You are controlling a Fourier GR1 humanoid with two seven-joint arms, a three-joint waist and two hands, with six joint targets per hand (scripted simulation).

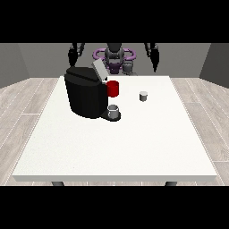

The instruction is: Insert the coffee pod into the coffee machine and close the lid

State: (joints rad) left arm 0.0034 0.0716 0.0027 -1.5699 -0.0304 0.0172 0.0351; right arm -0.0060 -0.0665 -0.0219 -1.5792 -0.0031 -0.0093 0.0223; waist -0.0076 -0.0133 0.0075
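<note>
A black coffee machine (85, 92) stands on the white table (116, 143) left of centre, its grey lid (99, 70) tilted up and open. A small grey cup (113, 111) sits on its drip base. The small grey coffee pod (143, 96) stands alone on the table to the right of the machine. Both hands hang raised behind the table's far edge: the hand at the view's left (72, 55) above the machine, the hand at the view's right (154, 57) beyond the pod. Neither hand touches anything.
A red pod holder juts from the machine's right side. The robot's torso (115, 57) with purple rings is at the far edge. Wood-look floor surrounds the table.
</note>
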